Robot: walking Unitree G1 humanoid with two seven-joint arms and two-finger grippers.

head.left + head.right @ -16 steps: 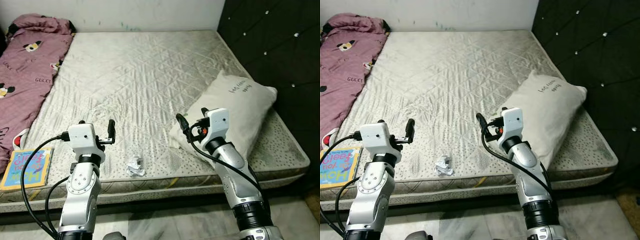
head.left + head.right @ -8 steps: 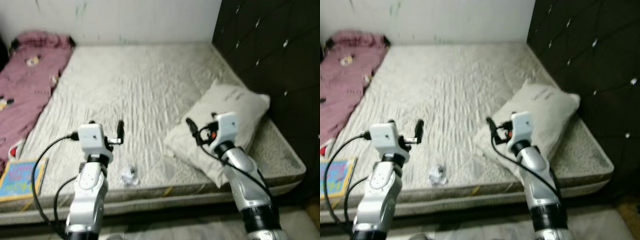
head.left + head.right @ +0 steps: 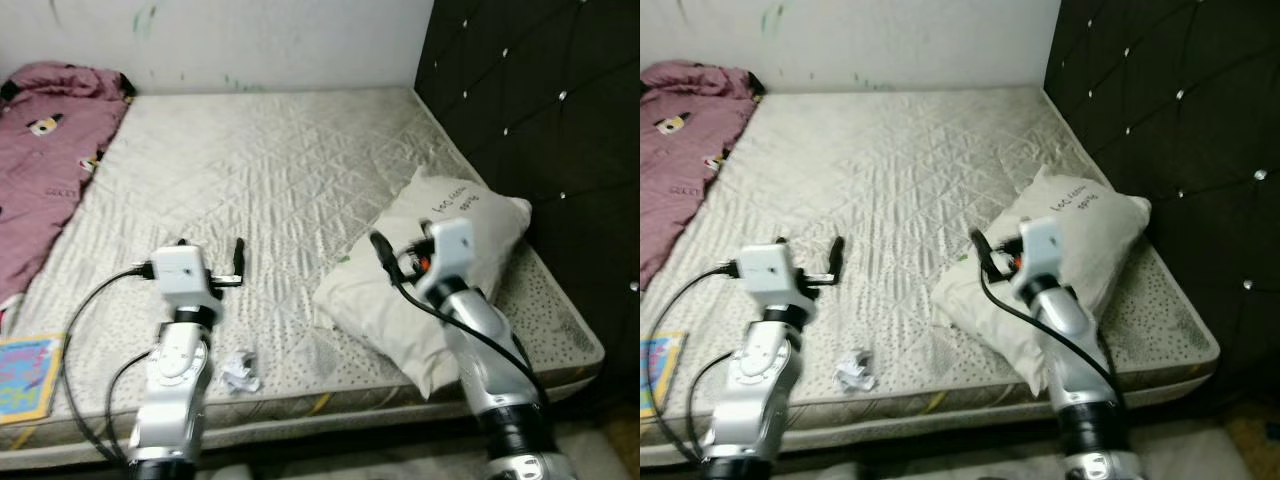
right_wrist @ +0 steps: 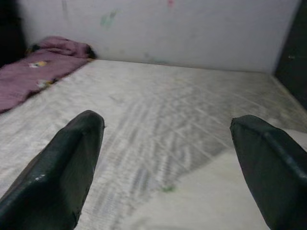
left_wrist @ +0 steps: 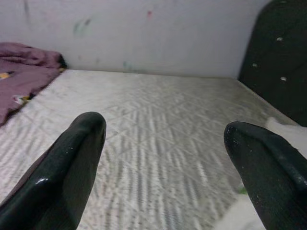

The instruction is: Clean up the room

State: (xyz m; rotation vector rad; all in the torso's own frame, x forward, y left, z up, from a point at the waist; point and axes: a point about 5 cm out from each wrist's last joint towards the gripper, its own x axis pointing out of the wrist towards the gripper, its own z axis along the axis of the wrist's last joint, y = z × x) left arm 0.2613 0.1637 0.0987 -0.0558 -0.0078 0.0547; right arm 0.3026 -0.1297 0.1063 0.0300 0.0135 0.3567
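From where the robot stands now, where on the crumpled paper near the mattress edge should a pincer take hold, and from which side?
Probably from straight above, closing across the raised folds in the middle of the crumpled paper. It lies loose and lumpy on the flat mattress, close to the near edge, so no side offers a ledge to slip under. The left pincer, open, hovers just beyond it and is nearer than the right pincer.

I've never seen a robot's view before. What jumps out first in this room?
Two silver arms reach over a bare quilted mattress, the left gripper and right gripper both open and holding nothing. A white pillow lies by the black tufted headboard, and a crumpled paper sits near the mattress's front edge.
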